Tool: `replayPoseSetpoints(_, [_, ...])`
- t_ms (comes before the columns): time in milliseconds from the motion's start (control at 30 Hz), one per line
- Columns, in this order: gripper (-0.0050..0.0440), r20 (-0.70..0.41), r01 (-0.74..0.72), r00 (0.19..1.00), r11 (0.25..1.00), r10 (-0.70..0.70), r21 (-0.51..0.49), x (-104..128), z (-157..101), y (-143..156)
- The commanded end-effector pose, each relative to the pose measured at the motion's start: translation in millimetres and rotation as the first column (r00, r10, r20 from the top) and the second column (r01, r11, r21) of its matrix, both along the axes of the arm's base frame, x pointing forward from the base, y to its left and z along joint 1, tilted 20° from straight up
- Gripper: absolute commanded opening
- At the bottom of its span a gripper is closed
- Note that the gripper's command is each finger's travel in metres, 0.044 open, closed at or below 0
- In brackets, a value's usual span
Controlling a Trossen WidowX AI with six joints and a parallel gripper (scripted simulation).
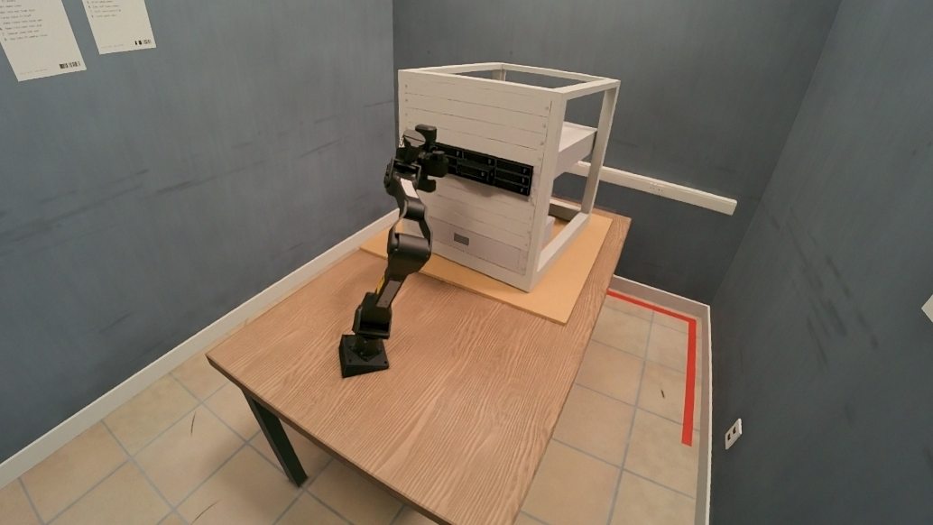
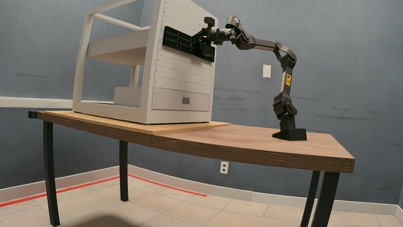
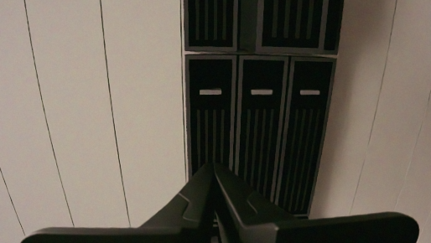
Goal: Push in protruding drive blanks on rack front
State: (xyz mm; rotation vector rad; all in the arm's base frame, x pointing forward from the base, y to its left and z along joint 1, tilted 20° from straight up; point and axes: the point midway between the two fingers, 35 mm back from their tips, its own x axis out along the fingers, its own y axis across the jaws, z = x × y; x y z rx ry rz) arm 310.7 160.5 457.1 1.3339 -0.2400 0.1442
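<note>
The white rack (image 1: 483,117) (image 2: 180,81) (image 3: 84,105) stands upright on a tan board. A black drive bay (image 1: 512,179) (image 2: 172,38) with rows of blanks crosses its front. One middle-row drive blank (image 1: 481,173) (image 3: 289,25) sticks out; in the wrist view it looks larger than its neighbours, with a dark gap beside it. Three blanks in the adjoining column look level with each other. My gripper (image 2: 193,36) (image 3: 212,171) is shut and empty, its tips in front of the top-row blank (image 3: 211,134) of that column. Whether they touch is unclear. The gripper hides the bay's far end in the top and exterior views.
The tan board (image 1: 555,306) (image 2: 158,130) lies on the wooden table (image 1: 418,417) (image 2: 253,146). The arm's base (image 1: 364,355) (image 2: 290,134) stands on the table in front of the rack. The rack's side is open, with a shelf (image 1: 577,140) (image 2: 118,46) behind the bay.
</note>
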Motion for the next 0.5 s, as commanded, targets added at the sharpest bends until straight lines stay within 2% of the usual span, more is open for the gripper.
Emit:
replayPoseSetpoints(0, [-0.0050, 0.016, -0.005, 1.000, 1.000, 0.004, 0.015, -0.3, 9.4, -1.5])
replayPoseSetpoints(467, [-0.0050, 0.016, -0.005, 1.000, 1.000, 0.004, 0.015, 9.3, 12.3, -1.9])
